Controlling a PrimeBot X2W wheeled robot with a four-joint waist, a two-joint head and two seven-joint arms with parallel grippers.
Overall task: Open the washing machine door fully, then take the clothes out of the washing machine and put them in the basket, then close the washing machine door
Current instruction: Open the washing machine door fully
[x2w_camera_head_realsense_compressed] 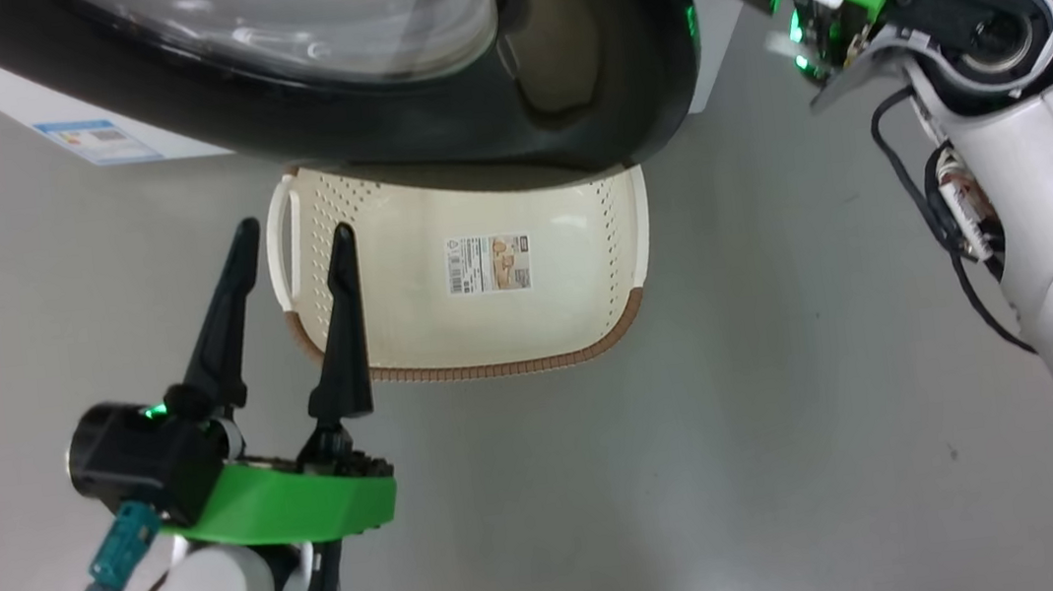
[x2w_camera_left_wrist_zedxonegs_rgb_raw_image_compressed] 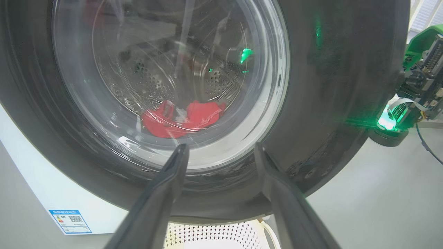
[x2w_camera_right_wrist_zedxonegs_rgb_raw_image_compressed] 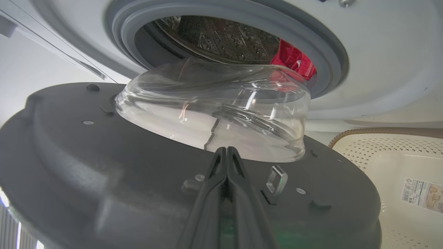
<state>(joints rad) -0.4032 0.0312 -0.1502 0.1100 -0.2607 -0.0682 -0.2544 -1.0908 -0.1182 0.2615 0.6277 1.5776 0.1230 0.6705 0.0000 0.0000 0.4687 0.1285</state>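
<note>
**At the washer front: door swung partway, laundry inside**

Across the top of the head view, the washing machine door (x2w_camera_head_realsense_compressed: 332, 70) hangs with its glossy black rim over the far edge of the basket (x2w_camera_head_realsense_compressed: 574, 280), which sits on the grey floor (x2w_camera_head_realsense_compressed: 754, 468) at the middle of the frame. The basket holds no clothing, and its paper sticker (x2w_camera_head_realsense_compressed: 488, 262) shows on the bottom.

At the lower left of that view, the left claw (x2w_camera_head_realsense_compressed: 293, 228) has its two dark fingers spread wide with nothing between them. Its tips sit over the basket's left handle. Its wrist view looks through the door's glass at the clothes (x2w_camera_left_wrist_zedxonegs_rgb_raw_image_compressed: 180, 119), a red heap with white trim low in the perforated drum (x2w_camera_left_wrist_zedxonegs_rgb_raw_image_compressed: 148, 79). The washing machine (x2w_camera_left_wrist_zedxonegs_rgb_raw_image_compressed: 34, 180) shows as a white panel at the lower left, with a small blue label (x2w_camera_left_wrist_zedxonegs_rgb_raw_image_compressed: 70, 221).

The right claw (x2w_camera_right_wrist_zedxonegs_rgb_raw_image_compressed: 226, 152) has its fingers pressed flat together and grips nothing. In its wrist view the tips reach the foot of the glass bowl on the door's dark inner face, just beside a small metal latch (x2w_camera_right_wrist_zedxonegs_rgb_raw_image_compressed: 277, 178). Whether they touch the door cannot be told. Beyond the bowl, the grey rubber ring (x2w_camera_right_wrist_zedxonegs_rgb_raw_image_compressed: 322, 45) frames the open drum mouth, with red cloth at its right edge.
</note>
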